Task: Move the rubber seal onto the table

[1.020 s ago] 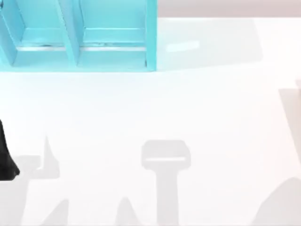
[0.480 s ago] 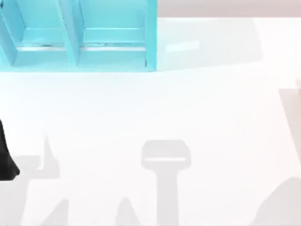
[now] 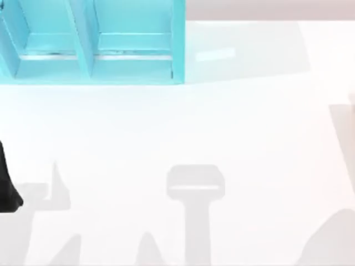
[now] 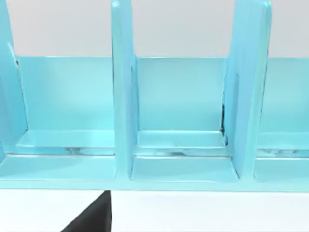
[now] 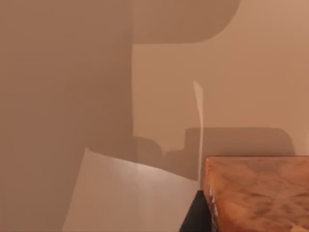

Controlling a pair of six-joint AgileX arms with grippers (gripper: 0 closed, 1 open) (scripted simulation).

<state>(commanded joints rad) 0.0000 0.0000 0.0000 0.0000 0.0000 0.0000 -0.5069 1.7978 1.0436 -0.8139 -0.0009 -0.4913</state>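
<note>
From my remote station: the white table (image 3: 183, 127) spreads across most of the frame, marked by grey shadows along the lower edge. A turquoise shelf unit (image 3: 91, 41) with open compartments stands in the upper left. At the left edge, lower down, a black piece of my left arm (image 3: 6, 185) juts in.

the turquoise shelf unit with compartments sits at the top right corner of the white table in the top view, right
Not quite. In the top view the turquoise shelf unit with upright dividers sits at the top left corner of the wide flat white table, not the top right. The top right area is bare white surface.
</note>
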